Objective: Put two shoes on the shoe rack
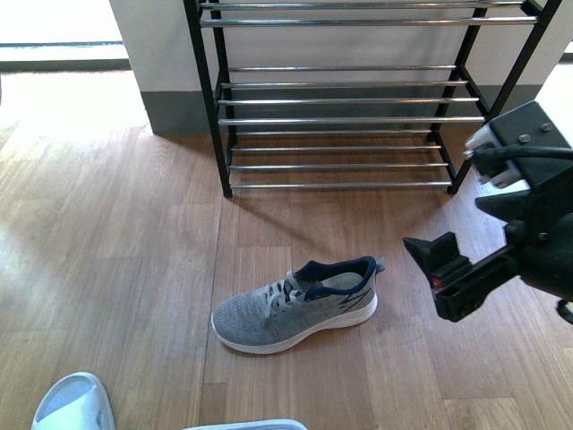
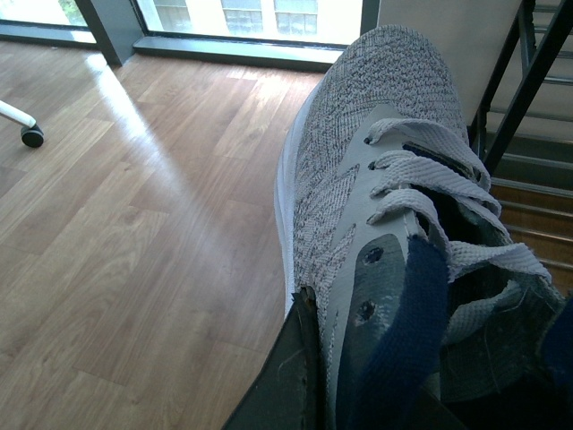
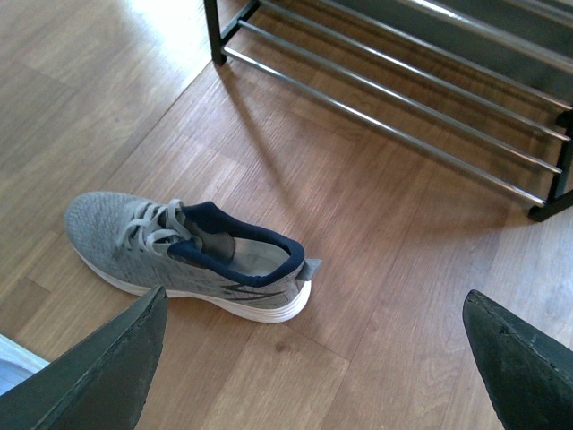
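Note:
One grey sneaker lies on the wood floor in front of the shoe rack, toe pointing left. The right wrist view shows it too, sneaker, with the rack's lowest bars beyond. My right gripper hangs open to the right of this shoe, above the floor; its fingers are spread wide with only floor between them. The other grey sneaker fills the left wrist view. My left gripper is shut on it at the tongue and side, off the floor, next to the rack frame. The left arm is outside the front view.
A pale slipper lies at the near left edge, and another pale shape at the bottom edge. A white wall with a grey skirting stands behind the rack. A chair caster sits on the floor near the window.

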